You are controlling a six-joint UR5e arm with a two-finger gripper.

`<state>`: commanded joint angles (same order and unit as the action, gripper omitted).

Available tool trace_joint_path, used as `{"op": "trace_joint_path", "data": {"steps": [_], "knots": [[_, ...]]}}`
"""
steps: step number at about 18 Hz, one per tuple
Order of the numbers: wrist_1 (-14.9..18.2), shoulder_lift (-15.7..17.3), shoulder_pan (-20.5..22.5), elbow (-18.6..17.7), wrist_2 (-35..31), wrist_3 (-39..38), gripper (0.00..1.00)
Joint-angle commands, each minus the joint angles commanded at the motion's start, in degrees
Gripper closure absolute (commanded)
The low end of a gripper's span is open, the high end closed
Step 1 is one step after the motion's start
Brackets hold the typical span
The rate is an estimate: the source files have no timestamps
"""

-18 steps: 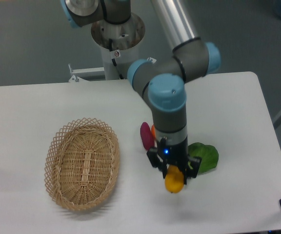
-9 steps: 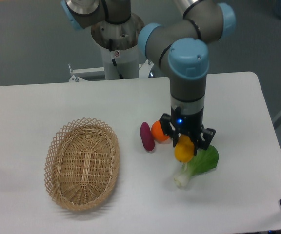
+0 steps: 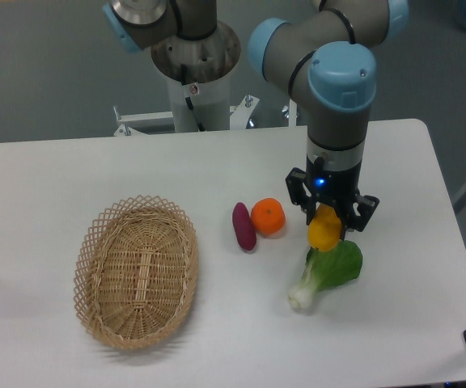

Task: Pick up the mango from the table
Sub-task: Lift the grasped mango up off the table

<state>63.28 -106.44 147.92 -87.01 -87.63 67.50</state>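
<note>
The mango (image 3: 324, 231) is yellow and hangs between my fingers, lifted off the white table (image 3: 63, 178). My gripper (image 3: 328, 222) is shut on it, pointing straight down above the right part of the table. The mango's lower end sits just over the leafy end of the bok choy (image 3: 330, 271). Its upper end is hidden inside the gripper.
A round orange fruit (image 3: 268, 217) and a purple sweet potato (image 3: 243, 226) lie left of the gripper. A woven wicker basket (image 3: 136, 271) stands at the left. The robot base (image 3: 194, 65) stands behind the table's far edge.
The gripper has risen and moved right and back with the mango in it, from the table's front to above the bok choy. The orange fruit is now uncovered.
</note>
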Motion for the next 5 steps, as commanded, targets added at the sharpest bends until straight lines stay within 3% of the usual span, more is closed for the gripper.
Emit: {"op": "trace_joint_path", "data": {"steps": [5], "knots": [[0.0, 0.0, 0.18, 0.0, 0.0, 0.35, 0.48]]}}
